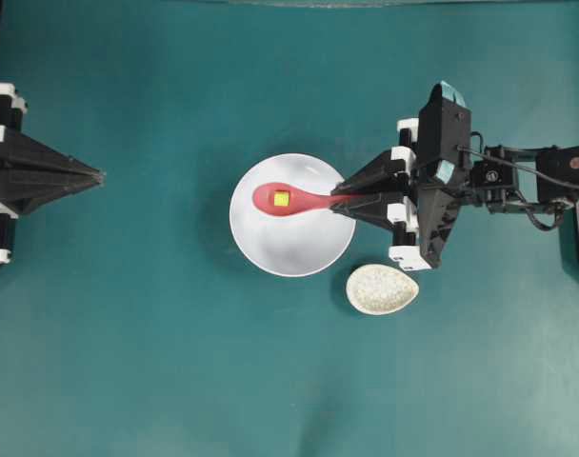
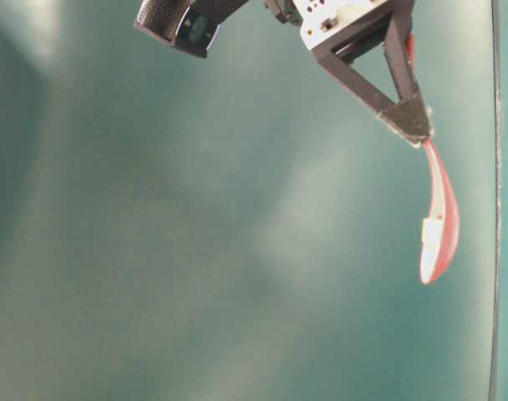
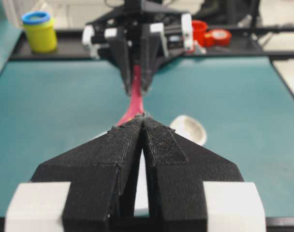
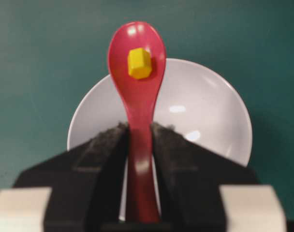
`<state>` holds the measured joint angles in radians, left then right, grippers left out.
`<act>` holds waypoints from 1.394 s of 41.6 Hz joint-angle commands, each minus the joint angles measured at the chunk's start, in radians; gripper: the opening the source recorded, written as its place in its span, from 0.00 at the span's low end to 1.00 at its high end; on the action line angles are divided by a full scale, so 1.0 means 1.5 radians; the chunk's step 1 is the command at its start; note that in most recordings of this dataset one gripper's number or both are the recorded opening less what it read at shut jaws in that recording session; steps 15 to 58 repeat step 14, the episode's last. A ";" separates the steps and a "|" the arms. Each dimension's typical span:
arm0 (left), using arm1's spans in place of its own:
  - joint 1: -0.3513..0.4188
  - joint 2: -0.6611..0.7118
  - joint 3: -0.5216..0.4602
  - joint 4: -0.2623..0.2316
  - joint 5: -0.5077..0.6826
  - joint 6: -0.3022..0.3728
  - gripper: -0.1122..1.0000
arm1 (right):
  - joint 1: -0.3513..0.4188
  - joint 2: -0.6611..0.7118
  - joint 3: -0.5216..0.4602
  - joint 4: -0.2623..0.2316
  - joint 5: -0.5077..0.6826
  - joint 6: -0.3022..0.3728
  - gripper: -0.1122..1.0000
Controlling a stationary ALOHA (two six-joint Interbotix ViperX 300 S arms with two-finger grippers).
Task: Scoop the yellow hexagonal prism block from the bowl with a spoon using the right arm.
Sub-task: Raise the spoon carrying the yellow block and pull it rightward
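Two black jaws of the right gripper (image 1: 339, 199) are clamped on the handle of the spoon (image 1: 294, 199), pinching it from both sides in the right wrist view. From that grip the spoon's long axis runs straight out to the left in the overhead view, over the bowl (image 1: 299, 252). The yellow hexagonal prism block (image 1: 282, 198) sits in the scoop, well out from the jaws at the spoon's far end, and the table-level view shows the spoon hanging in the air, so the block looks already lifted off the bowl's floor.

Keeping the scoop level is what the coming move seems to depend on, since the block rests loose near the tip. The spoon rest (image 1: 382, 289) lies just beside the bowl's lower right rim, near the right arm. The left gripper (image 1: 97, 175) is closed, empty and well apart at the left, leaving open table (image 1: 156, 362) all around the bowl.
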<state>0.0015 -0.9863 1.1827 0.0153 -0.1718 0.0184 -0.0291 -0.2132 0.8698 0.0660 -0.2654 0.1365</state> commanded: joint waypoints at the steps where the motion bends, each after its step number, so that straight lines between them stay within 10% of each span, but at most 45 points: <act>1: 0.000 0.003 -0.013 0.002 -0.003 0.000 0.10 | -0.001 -0.015 -0.011 0.000 -0.009 0.000 0.31; 58: -0.001 0.007 -0.012 0.002 -0.002 -0.003 0.10 | -0.001 -0.015 -0.011 -0.001 -0.009 0.000 0.31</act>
